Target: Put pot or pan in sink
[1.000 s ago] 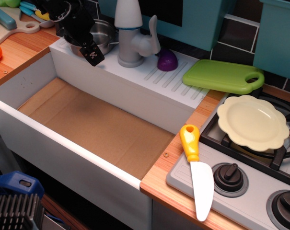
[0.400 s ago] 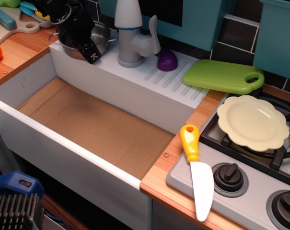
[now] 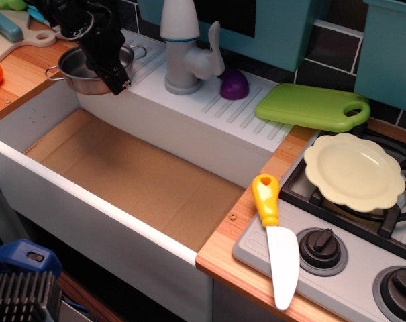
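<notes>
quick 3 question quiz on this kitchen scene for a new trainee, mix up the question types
1. True or false: the pot already rests on the brown floor of the sink.
2. Multiple choice: what lies on the stove burner? A) green cutting board B) pale yellow plate C) purple vegetable
3. Fill in: the knife with the white blade has a ____ handle.

Key
1. False. The pot is up at the sink's back left corner, with the gripper at its rim.
2. B, the plate. The cutting board and the purple vegetable are on the drainboard.
3. Yellow.
</notes>
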Robot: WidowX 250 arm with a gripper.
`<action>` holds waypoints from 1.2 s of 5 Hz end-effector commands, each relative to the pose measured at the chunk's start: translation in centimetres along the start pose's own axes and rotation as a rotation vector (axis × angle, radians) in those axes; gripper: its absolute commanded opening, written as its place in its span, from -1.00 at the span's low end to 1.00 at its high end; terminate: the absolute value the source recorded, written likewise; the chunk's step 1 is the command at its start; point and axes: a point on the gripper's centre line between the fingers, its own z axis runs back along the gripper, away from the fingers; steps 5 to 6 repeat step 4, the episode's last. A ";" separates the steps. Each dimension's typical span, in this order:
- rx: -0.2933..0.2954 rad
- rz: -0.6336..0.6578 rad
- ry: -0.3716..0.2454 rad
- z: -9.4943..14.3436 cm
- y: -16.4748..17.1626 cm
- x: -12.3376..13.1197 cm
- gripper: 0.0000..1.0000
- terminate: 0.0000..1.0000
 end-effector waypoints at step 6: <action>0.104 0.216 -0.090 0.6 -2.6 -2.5 -1.00 1.00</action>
